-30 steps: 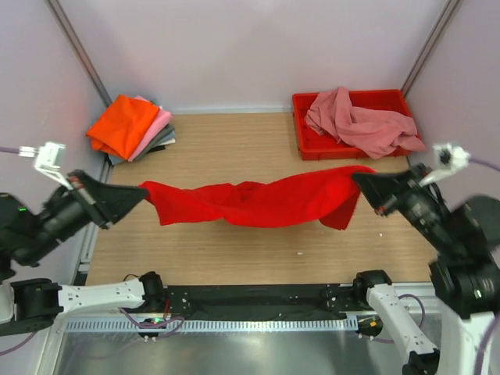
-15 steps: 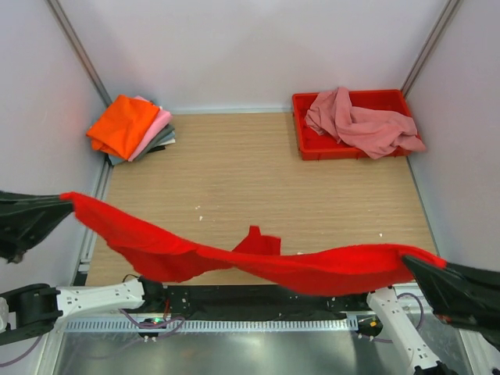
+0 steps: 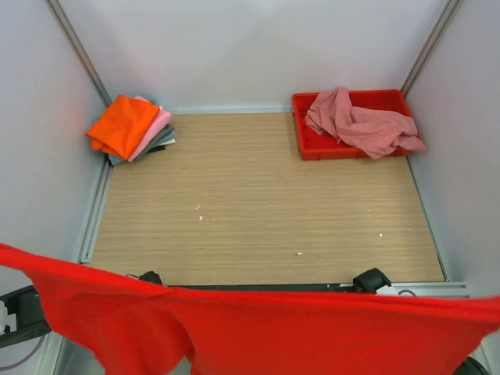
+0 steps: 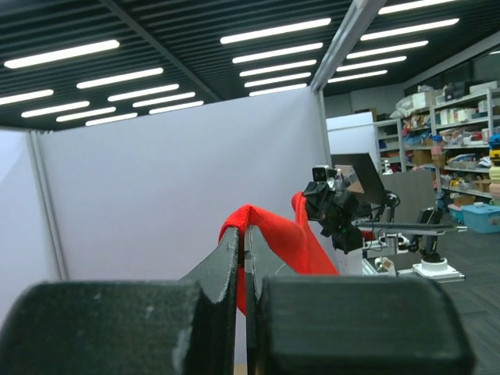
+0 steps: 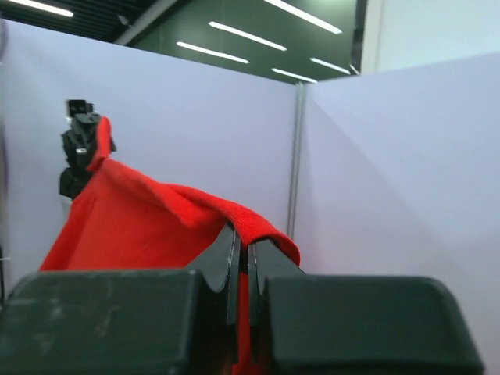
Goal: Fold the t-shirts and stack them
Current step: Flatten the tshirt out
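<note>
The bright red t-shirt [image 3: 258,328] hangs stretched across the bottom of the top view, close to the camera, and hides much of both arms. My left gripper [image 4: 244,234] is shut on one end of the red t-shirt [image 4: 273,234]. My right gripper [image 5: 244,242] is shut on the other end of the red t-shirt [image 5: 141,226]. Both wrist views look level, over the cell walls. A dusty pink t-shirt [image 3: 359,121] lies crumpled in the red tray [image 3: 308,144]. A folded stack with an orange t-shirt [image 3: 123,125] on top, light pink [image 3: 154,131] and grey below, sits far left.
The wooden table [image 3: 258,203] is bordered by pale walls at the left, back and right. The red tray stands at the far right corner. The right arm's wrist shows in the left wrist view [image 4: 332,207].
Both grippers have risen and pulled back toward the camera with the red t-shirt, from stretched over the table to hanging spread across the bottom of the top view.
</note>
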